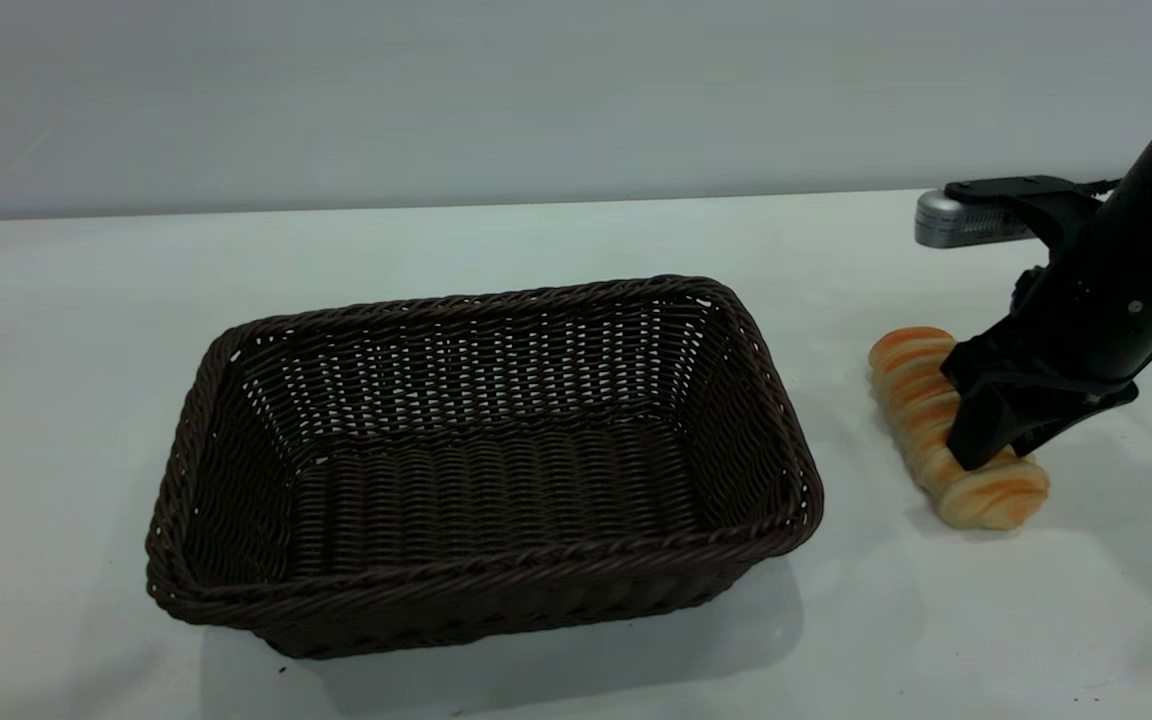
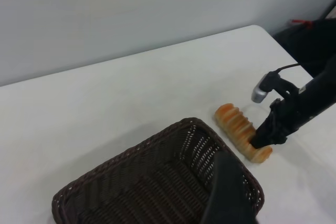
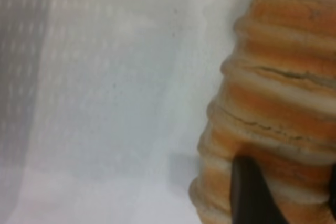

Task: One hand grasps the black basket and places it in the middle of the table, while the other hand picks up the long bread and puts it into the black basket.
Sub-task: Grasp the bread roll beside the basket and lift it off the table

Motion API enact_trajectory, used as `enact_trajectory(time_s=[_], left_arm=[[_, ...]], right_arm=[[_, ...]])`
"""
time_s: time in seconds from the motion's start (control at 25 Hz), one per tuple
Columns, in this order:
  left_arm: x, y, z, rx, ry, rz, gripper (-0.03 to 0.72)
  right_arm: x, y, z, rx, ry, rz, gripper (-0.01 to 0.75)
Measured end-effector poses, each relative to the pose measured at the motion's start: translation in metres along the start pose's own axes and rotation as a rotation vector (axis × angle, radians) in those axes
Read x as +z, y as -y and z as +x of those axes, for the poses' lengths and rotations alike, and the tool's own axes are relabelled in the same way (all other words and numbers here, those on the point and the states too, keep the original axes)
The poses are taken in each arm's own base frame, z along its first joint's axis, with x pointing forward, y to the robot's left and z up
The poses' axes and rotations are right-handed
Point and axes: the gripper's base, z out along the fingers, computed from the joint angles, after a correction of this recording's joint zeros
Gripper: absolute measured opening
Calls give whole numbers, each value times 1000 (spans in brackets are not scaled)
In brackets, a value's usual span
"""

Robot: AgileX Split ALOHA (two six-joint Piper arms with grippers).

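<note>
White table (image 1: 536, 240) — black basket (image 1: 481, 465), long bread (image 1: 921, 410).

Right arm reaches in from the right edge, wrist angled steeply down, right gripper (image 1: 986, 450) low with its fingers (image 3: 252, 195) straddling and pressed on the long bread (image 1: 921, 400). Left arm outside the exterior view.

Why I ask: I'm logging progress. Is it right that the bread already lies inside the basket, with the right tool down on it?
Not quite. The bread still lies on the table, outside the basket and apart from it, as the exterior view shows. The right tool is indeed down on it.
</note>
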Motion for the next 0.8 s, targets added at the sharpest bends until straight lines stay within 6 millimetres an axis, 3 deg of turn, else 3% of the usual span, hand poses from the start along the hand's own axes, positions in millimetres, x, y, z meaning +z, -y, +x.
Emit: enact_trajectory(time_s=[0.2,0.36,0.52,0.64,0.8], left_arm=[[0,0,0,0,2,3,576],[0,0,0,0,2,4,576],[0,1,0,0,-1,6,575],[0,1,0,0,-1,6,575],[0,1,0,1,-1,6,575]], right_arm=[[9,1,2,18,-13,-10,238],[11,2,1,3,-16,-11,67],[-2,1,-11,-62,-31,-23,34],[-38,-2,-31,-91,17,-6,32],[-118,-17,-55,-114,199,34,31]])
